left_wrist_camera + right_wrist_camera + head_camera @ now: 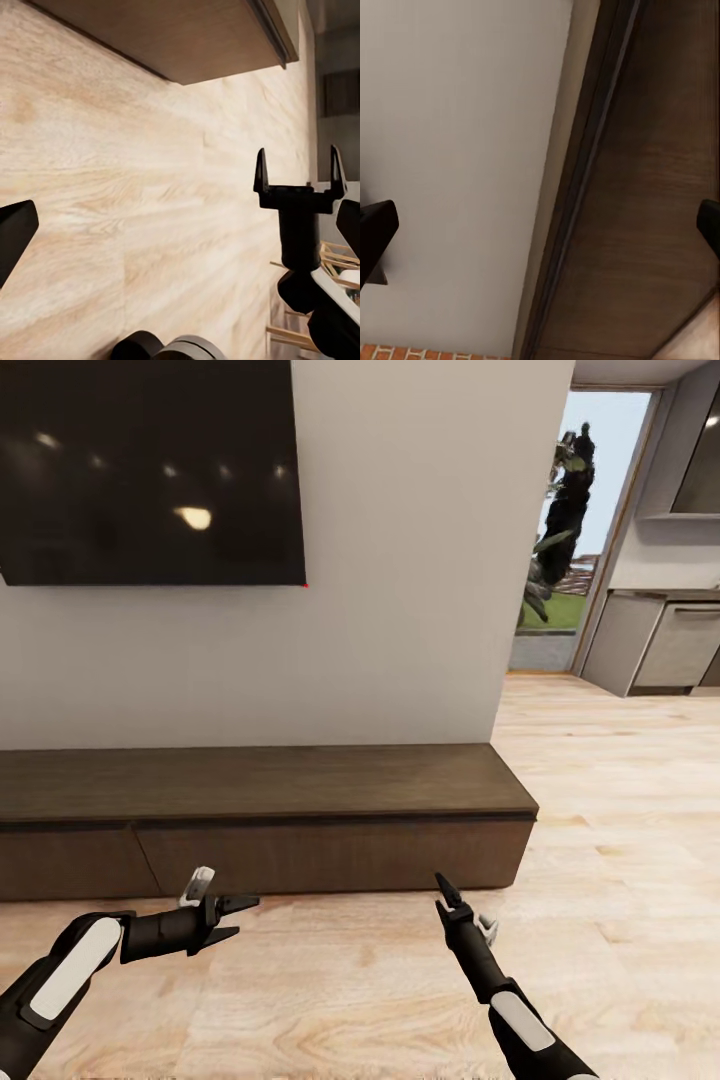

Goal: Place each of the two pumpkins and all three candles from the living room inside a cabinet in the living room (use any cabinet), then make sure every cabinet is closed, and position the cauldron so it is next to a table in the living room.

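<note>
The closed cabinet (260, 815) is faced from the wooden floor (350, 980). Left gripper (240, 918) and right gripper (443, 887) are held before it, jaws spread wide, empty.

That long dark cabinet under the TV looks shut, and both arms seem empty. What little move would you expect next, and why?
Probably a short reach of the right end effector toward the cabinet front to start pulling a drawer out. Both it and the left end effector are open and empty, the drawer fronts sit flush, and the cabinet top is bare.
</note>
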Controlling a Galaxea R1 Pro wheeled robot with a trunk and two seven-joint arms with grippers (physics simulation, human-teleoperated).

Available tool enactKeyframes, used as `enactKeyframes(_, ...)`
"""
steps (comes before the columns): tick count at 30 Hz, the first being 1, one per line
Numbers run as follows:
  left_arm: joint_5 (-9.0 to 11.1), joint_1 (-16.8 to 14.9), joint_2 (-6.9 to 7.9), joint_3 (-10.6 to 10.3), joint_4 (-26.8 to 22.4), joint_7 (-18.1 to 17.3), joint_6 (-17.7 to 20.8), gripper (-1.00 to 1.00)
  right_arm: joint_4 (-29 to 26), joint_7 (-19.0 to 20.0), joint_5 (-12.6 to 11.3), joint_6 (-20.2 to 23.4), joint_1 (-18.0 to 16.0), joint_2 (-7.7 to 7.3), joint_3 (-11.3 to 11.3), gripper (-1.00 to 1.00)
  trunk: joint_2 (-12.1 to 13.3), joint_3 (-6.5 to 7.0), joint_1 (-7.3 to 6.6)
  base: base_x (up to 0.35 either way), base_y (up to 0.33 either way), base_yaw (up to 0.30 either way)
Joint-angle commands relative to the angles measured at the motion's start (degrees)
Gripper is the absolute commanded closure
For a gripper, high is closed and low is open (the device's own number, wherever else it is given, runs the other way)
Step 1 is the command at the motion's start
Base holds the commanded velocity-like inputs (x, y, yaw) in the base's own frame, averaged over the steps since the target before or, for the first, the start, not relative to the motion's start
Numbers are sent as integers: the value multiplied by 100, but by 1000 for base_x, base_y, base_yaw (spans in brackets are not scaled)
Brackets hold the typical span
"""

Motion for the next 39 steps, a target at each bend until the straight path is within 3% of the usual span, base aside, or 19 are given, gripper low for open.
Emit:
enactKeyframes(1, -22, -4, 4, -8, 1, -39, 5, -100, 10, 23, -82, 29, -4, -2, 21, -100, -4, -28, 1, 0, 0, 0)
enactKeyframes(9, -11, -4, 14, -8, -3, -43, 5, -100, 213, 214, -583, 27, -4, -2, 21, -100, -15, -205, 22, 0, 0, 0)
enactKeyframes(16, 10, -4, 4, -16, -44, -52, 4, -100, 450, 807, -625, 40, -6, -2, 21, -100, -24, -360, 40, 0, 0, 0)
enactKeyframes(34, 14, -4, 3, -17, -54, -80, 12, -100, 494, 865, -626, 41, -7, -2, 21, -100, -48, -759, 86, 0, 0, 0)
enactKeyframes(39, 18, -4, 3, -17, -64, -80, 12, -100, 636, 884, -692, 41, -6, -2, 14, -100, -48, -759, 86, 0, 0, 0)
